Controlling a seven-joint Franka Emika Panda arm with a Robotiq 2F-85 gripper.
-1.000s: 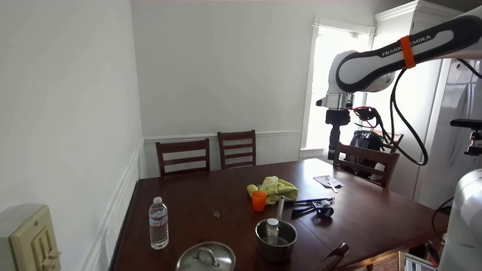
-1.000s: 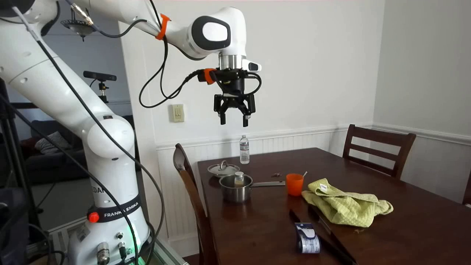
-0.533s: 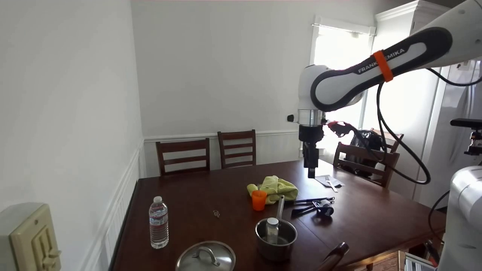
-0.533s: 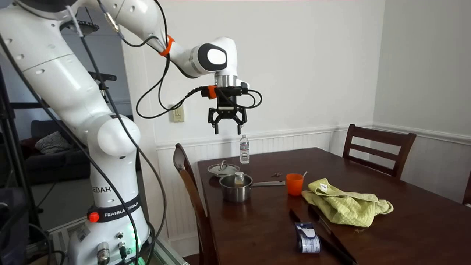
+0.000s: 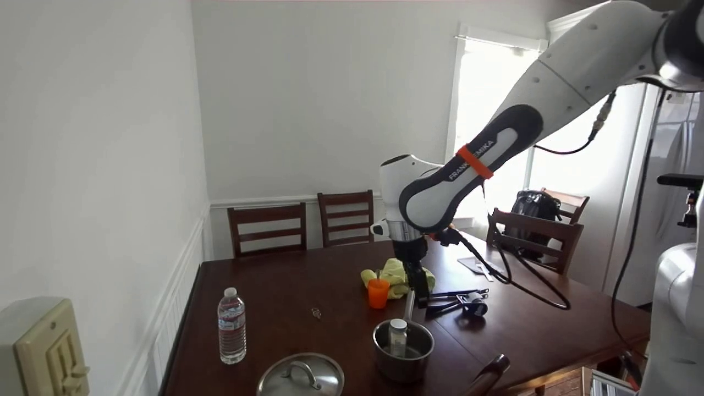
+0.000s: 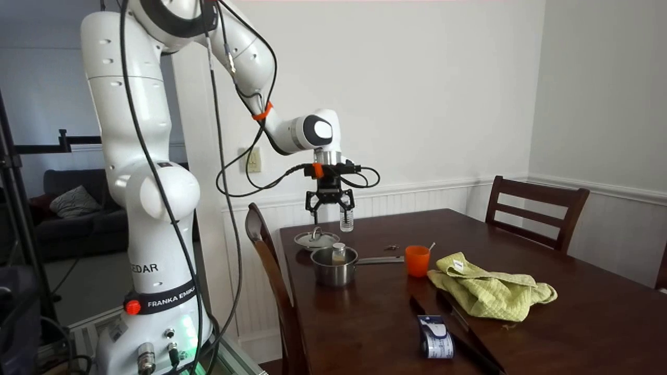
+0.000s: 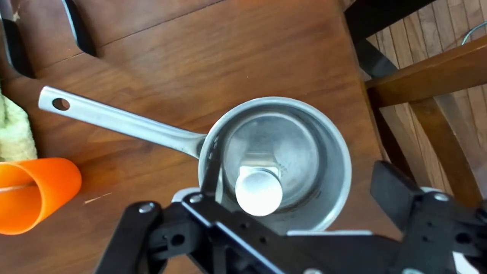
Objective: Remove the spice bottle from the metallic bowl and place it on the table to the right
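Observation:
The spice bottle [image 5: 397, 340], slim and pale with a white cap, stands inside the metallic bowl [image 5: 400, 367], a small deep steel pan with a long handle. The bottle [image 6: 338, 254] and the bowl [image 6: 332, 275] also show on the dark brown table [image 6: 365, 323]. My gripper [image 6: 330, 214] is open and empty, above the bowl and apart from it. In the wrist view the bottle's cap [image 7: 258, 193] lies between the spread fingers of the gripper [image 7: 298, 171], nearer the left finger. The bowl's rim [image 7: 344, 160] is partly hidden by the gripper.
The pan handle points toward an orange cup [image 5: 378, 293] and a green cloth [image 6: 490, 291]. A round lid [image 5: 302, 375] and a water bottle [image 5: 232, 327] stand near the bowl. Dark utensils [image 5: 459, 301] lie on the table. A chair [image 6: 276, 281] stands at the table edge.
My gripper has come down and moved across toward the bowl, tilting slightly. It stays open. The bottle and bowl have not moved.

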